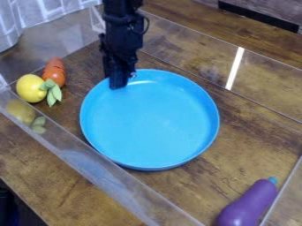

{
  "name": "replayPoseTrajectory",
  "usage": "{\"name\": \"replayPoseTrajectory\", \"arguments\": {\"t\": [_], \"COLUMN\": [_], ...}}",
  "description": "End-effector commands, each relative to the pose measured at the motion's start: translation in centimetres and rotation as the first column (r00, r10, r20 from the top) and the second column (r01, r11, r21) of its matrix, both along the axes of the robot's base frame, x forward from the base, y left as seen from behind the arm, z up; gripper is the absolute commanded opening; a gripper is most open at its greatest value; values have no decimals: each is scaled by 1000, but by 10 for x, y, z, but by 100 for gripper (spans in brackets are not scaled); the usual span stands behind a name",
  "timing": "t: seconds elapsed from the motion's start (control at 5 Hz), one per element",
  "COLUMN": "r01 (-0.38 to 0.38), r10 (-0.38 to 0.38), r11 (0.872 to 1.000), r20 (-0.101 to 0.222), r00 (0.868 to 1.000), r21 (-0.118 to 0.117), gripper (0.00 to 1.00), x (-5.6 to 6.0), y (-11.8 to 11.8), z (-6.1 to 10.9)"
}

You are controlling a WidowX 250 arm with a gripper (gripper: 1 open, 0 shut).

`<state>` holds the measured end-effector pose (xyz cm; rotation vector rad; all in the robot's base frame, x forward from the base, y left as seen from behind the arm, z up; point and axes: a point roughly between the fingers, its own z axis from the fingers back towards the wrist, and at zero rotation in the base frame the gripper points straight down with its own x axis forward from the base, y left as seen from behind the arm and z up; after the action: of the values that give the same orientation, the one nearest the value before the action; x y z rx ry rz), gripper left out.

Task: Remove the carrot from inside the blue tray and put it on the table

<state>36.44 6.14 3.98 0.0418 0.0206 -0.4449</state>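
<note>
- Dark wood-grain table, glossy, fills the view, with clear plastic edging along its near side.
- Pointing straight down, the gripper has its fingers pressed together at the far-left rim of the blue tray. Whether that thin rim sits between them cannot be told.
- Just below and right of the gripper, the tray's floor is bare.
- Left of the gripper, outside the rim, the carrot lies on the table, beside a lemon (so the job looks done already).
- It is probably light, stiff and smooth, and apt to roll. A pinch across the stubby orange body should hold better than one on the leaves.
- Well away, at the near right, lies an eggplant.
- Most open tabletop is to the gripper's right; the raised rim and the edging are the edges to mind.
</note>
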Motion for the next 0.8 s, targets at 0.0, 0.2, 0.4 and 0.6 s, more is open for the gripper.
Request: {"name": "replayPoseTrajectory", "arguments": {"t": [0.0, 0.2, 0.4, 0.6], "r01": [20, 43, 48, 55], "r10": [-22, -46, -51, -57], "r11": [999, 998, 998, 997], "r20": [71, 80, 63, 41], "r00": [997, 996, 997, 998], "r21": [27, 40, 45, 52], "gripper": [0, 0, 0, 0], "x": [17, 28, 23, 16], "y": [12, 21, 35, 52], "z": [31, 43, 37, 31]}}
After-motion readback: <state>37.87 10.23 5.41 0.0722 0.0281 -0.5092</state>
